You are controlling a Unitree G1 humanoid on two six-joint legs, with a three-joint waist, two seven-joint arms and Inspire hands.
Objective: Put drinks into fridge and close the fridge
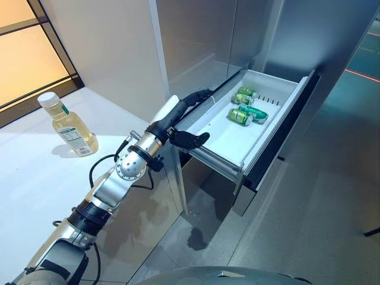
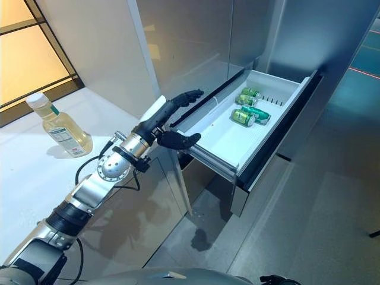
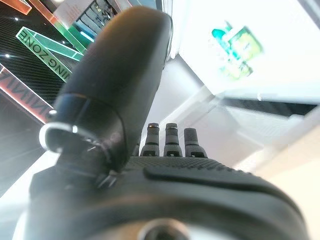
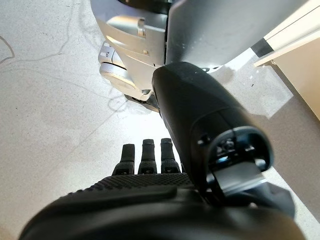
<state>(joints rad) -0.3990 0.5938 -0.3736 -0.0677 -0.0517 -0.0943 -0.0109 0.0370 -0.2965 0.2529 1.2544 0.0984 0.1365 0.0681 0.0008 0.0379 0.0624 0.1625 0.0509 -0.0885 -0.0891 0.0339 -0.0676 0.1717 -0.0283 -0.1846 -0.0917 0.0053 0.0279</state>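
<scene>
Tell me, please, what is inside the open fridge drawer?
In the drawer, green cans lie on their sides at the far end; the near part is bare. The left hand hangs open over the near edge. The bottle stands outside, on the counter.

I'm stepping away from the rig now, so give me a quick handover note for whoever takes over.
Left hand: open, holding nothing, at the near edge of the open white fridge drawer.
Right hand: open, holding nothing, hanging over the floor.
Done: four green drink cans lie in the drawer's far end.
Left: the clear plastic bottle of yellow drink stands on the white counter; put it in the drawer, then close the drawer.
</scene>
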